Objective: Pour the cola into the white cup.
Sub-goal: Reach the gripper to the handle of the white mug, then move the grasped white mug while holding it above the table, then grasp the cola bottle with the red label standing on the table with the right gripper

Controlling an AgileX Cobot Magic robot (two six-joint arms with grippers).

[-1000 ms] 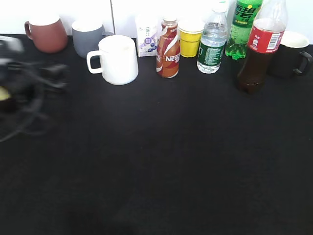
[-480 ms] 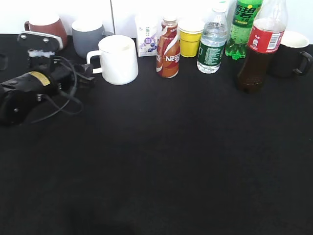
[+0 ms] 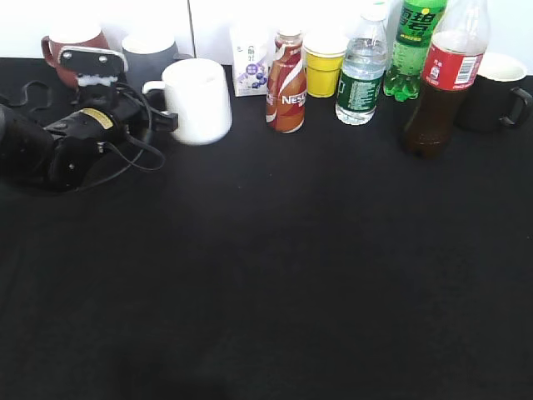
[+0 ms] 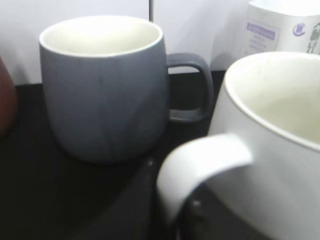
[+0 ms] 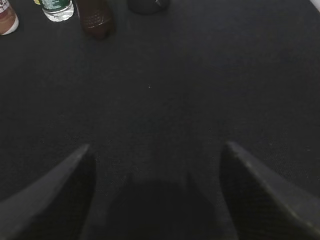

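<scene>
The desk (image 3: pixel 291 275) is covered with black cloth, and all the drinks and cups stand in one row along its far edge. The left arm (image 3: pixel 50 150) lies low over the desk near the far left corner. Its left gripper (image 3: pixel 166 123) is at the handle of the white cup (image 3: pixel 200 100); the left wrist view shows the handle loop right in front of the camera, and the fingers are clamped on it. The cup looks slightly blurred and a little tilted, so I judge it is being handled now.

The cola (image 3: pixel 441 83) stands upright near the far right corner, well apart from the cup, beside a black mug (image 3: pixel 498 92). Its long axis is vertical. The right gripper (image 5: pixel 155 200) hovers over bare cloth with its fingers wide apart, and the cola's base (image 5: pixel 96 19) lies ahead of it and to the left. This arm is clearly the nearer one to the bottle, so in my judgement it should take the bottle from the side.

A grey mug (image 4: pixel 105 90) stands just behind the cup's handle.
</scene>
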